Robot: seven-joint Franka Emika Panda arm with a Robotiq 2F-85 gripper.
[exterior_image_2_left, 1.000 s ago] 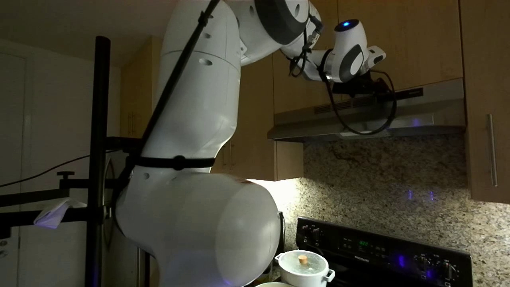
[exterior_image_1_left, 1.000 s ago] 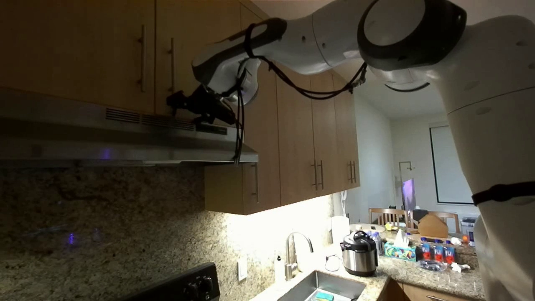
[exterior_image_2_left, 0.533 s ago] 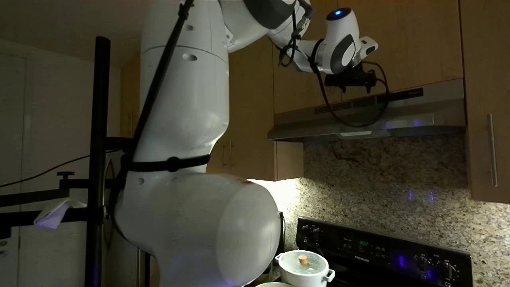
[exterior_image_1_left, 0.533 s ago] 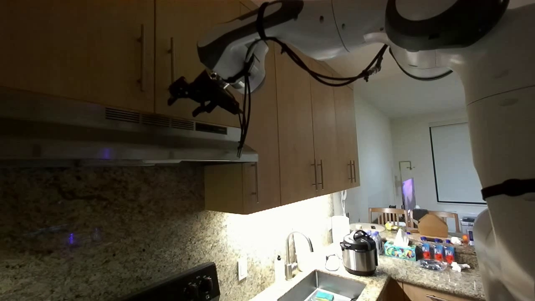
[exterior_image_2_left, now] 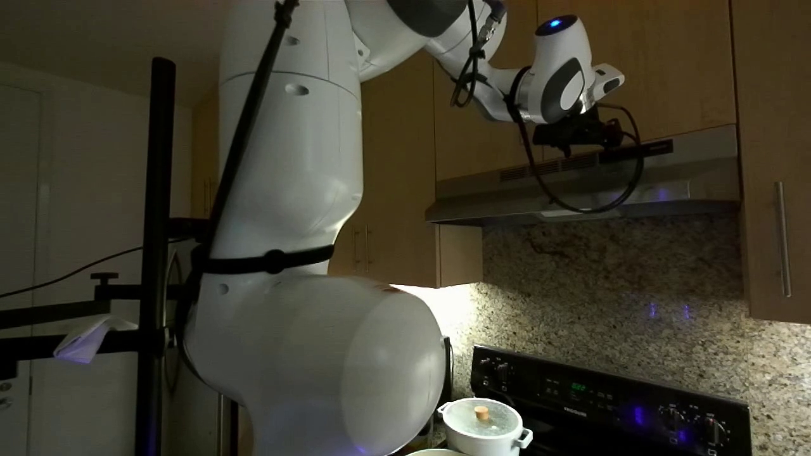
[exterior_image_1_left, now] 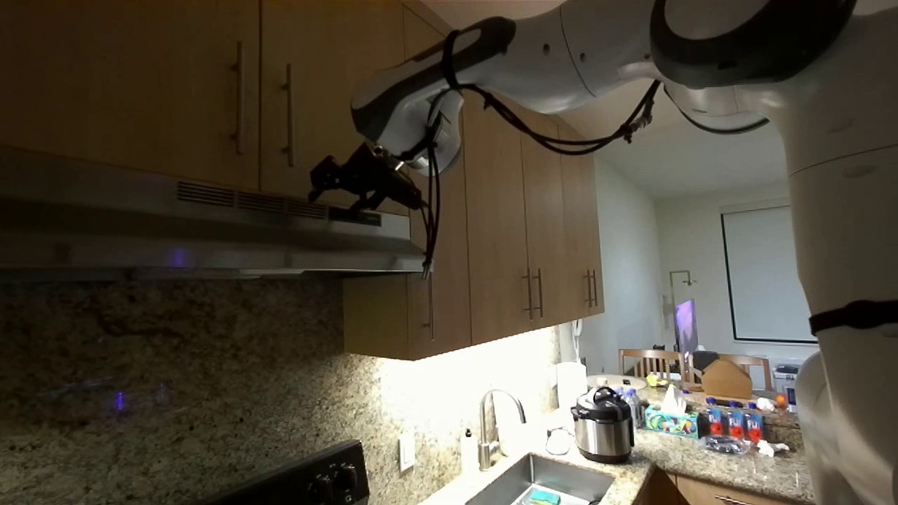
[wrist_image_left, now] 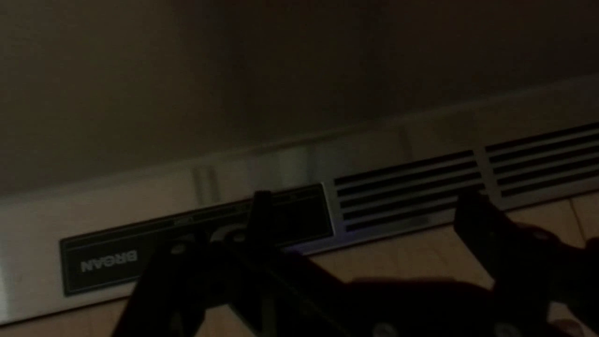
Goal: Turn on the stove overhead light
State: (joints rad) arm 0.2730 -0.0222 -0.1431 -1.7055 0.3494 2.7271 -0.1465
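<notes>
Your Robotiq gripper (wrist_image_left: pixel 366 201): fingers spread apart, nothing between them; contact with any surface unclear.
Stainless-steel range hood (exterior_image_1_left: pixel 210 228): fixed under the wooden upper cabinets (exterior_image_1_left: pixel 154 84), above the black stove backguard (exterior_image_2_left: pixel 602 391).
Hood's feel: probably stiff, smooth and immovable, so nothing for you to grasp or lift.
Dark Broan control strip (wrist_image_left: pixel 154 241): your likely touch point; press lightly with one fingertip, since its controls, too dim to make out, may be delicate.
Hood's front: slants down and outward.
Hood's long axis: level, running with the cabinets; the strip lies parallel.
</notes>
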